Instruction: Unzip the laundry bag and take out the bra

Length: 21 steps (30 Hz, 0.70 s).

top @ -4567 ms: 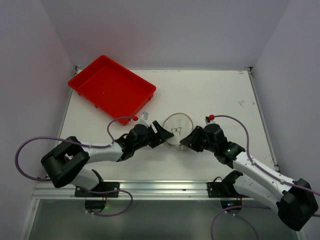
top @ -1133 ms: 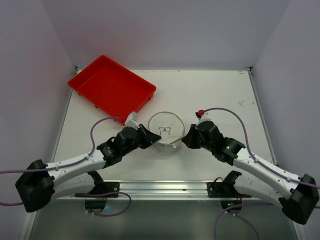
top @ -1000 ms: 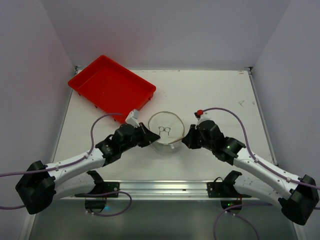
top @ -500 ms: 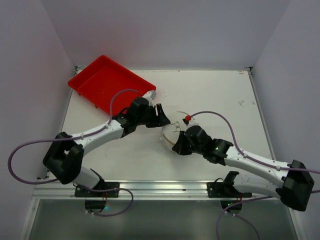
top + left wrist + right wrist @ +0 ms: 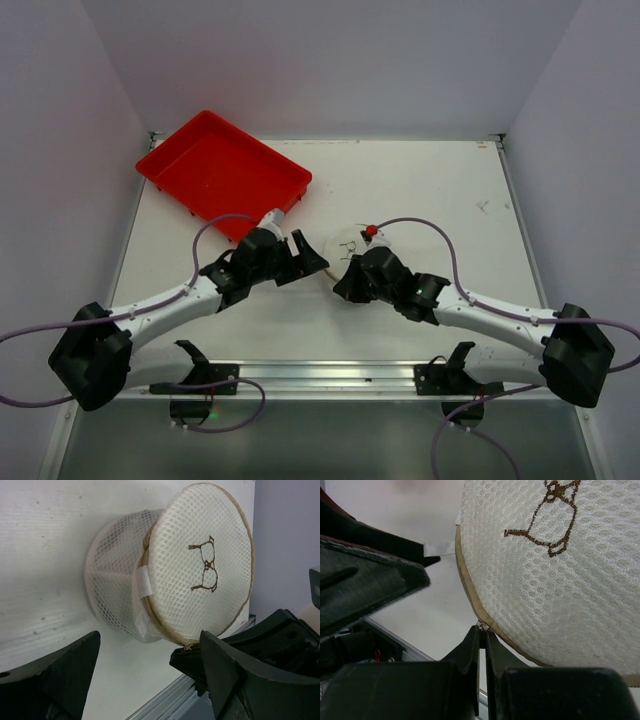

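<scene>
1. My right end effector (image 5: 483,632) pinches the zipper pull (image 5: 481,625) at the laundry bag's (image 5: 200,570) rim (image 5: 468,592).
2. My left end effector (image 5: 149,640) stands spread just beside the bag, above the worktop (image 5: 420,190).
3. I judge it to be light, floppy mesh, so I should brace the stiffer rim.

We'd call this a robotics lab test cell: two robot arms (image 5: 160,305) bolted to an aluminium rail (image 5: 320,372) at the near edge of a white table (image 5: 430,180), with plain pale walls (image 5: 330,60) boxing it in on three sides.
</scene>
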Each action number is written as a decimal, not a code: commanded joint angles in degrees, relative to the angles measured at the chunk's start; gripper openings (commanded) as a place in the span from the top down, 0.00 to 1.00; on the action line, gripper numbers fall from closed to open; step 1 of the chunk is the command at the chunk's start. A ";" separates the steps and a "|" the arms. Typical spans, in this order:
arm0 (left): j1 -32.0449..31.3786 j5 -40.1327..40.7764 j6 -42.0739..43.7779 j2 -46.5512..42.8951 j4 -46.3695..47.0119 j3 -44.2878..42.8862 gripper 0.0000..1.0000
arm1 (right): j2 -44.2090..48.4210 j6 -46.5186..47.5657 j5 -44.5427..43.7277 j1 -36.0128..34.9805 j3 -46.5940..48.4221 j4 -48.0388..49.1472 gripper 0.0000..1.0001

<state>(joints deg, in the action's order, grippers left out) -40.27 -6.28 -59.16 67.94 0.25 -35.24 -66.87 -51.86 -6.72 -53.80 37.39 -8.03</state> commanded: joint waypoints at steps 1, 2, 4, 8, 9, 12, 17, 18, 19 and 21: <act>-2.96 0.75 -3.94 3.15 7.12 -0.17 0.18 | -0.28 -1.23 -1.54 -0.43 1.55 3.55 1.00; -3.84 0.57 -4.99 4.21 9.22 -0.44 0.21 | -0.28 -1.14 -1.45 -0.43 1.55 3.46 1.00; -4.37 1.53 -5.70 6.93 10.47 -1.49 0.24 | -0.19 -0.88 -1.45 -0.43 1.81 3.11 1.00; -5.34 2.59 -7.37 10.45 12.58 -3.07 0.45 | 0.42 -0.53 -0.84 -0.52 1.20 3.37 1.00; -5.43 2.77 -7.38 11.67 12.49 -3.42 0.53 | 0.69 -0.35 -0.58 -0.43 0.50 3.64 1.00; -5.43 3.12 -7.64 12.39 11.00 -4.13 0.82 | 2.35 0.44 -1.10 -0.43 -0.47 1.71 1.00; -4.30 3.65 -5.81 7.92 8.10 -1.41 1.00 | 10.33 7.11 -7.59 0.88 -4.24 -3.74 1.00; -4.03 3.30 -5.27 7.21 7.58 -0.97 1.00 | 11.84 8.16 -7.78 2.02 -4.86 -5.83 1.00; -3.68 1.64 -4.40 6.42 6.96 -0.01 1.00 | 13.42 9.83 -7.78 5.34 -5.56 -6.99 1.00; -2.36 -0.73 -1.67 4.49 5.73 0.70 1.00 | 17.97 11.07 -5.51 10.01 -7.24 -10.05 1.00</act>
<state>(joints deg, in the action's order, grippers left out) -45.01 -6.44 -65.54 75.50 9.58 -36.58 -54.26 -45.80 -8.12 -49.76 32.16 -11.53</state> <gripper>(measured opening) 0.022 0.033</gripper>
